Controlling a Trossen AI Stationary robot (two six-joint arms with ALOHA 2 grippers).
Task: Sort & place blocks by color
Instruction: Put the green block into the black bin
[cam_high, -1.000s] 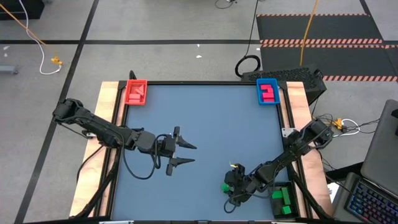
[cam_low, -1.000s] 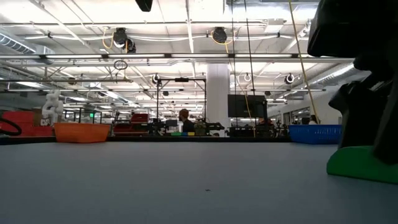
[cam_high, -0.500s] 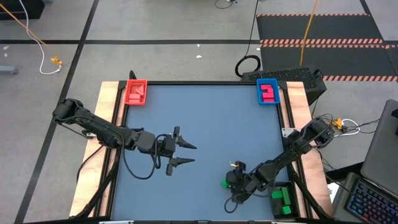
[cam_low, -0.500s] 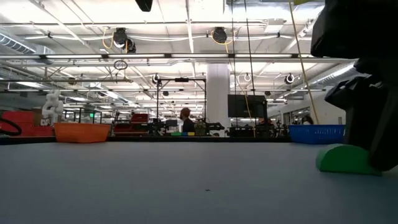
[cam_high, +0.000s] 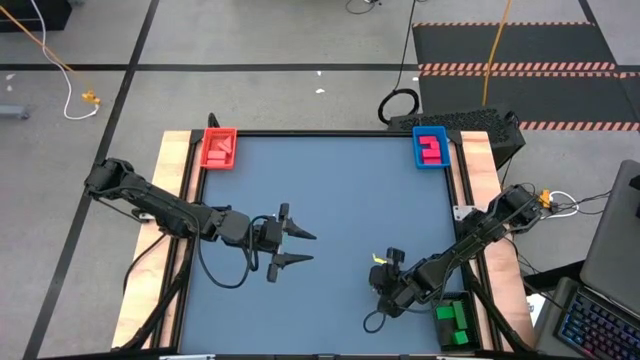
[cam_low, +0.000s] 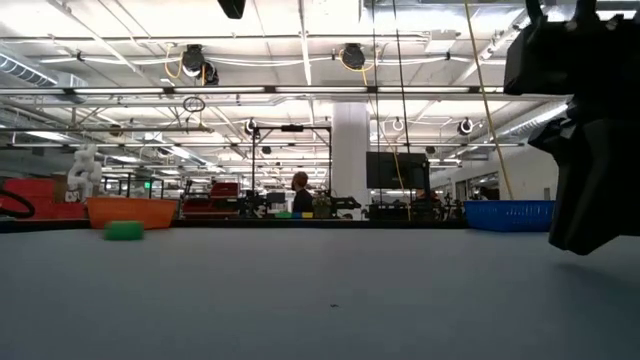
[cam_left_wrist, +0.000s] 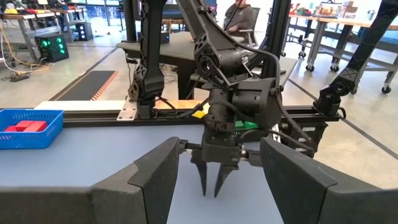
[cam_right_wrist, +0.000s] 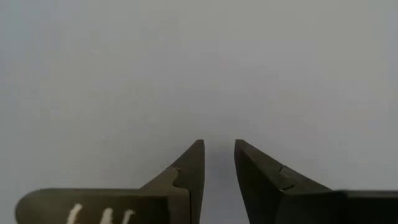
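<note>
- Right gripper (cam_high: 384, 284) is at 5 o'clock from the table's (cam_high: 330, 190) middle, pointing down. In its own wrist view the jaws are almost clenched, with a slim gap and only bare table between them. They grasp nothing.
- Seen from the left wrist, the same gripper (cam_left_wrist: 211, 189) hangs tips down just over the table. Whether the tips touch it is hard to make out.
- Left gripper (cam_high: 304, 247) waits at 9 o'clock from the middle, jaws released and spread wide, empty.
- A loose green block (cam_low: 124, 230) shows only in the low view, lying just before the red tray (cam_low: 131, 212). From above I cannot find it.
- Green blocks (cam_high: 454, 321) sit in the dark tray (cam_high: 441, 302) at the 5 o'clock corner, in plain view beside the right arm (cam_high: 465, 245). From the left wrist only a green sliver (cam_left_wrist: 246, 124) shows behind that gripper.
- Salmon-red blocks (cam_high: 218, 150) fill the red tray at the 11 o'clock corner; their number is too small to tell.
- Hot pink blocks (cam_high: 431, 147) lie in the blue tray (cam_high: 419, 160) at the 1 o'clock corner.
- A tiny yellow piece (cam_high: 378, 259) lies just at 12 o'clock of the right gripper.
- In the low view the right arm is a dark mass cut off at 3 o'clock, its jaws showing, tips down.
</note>
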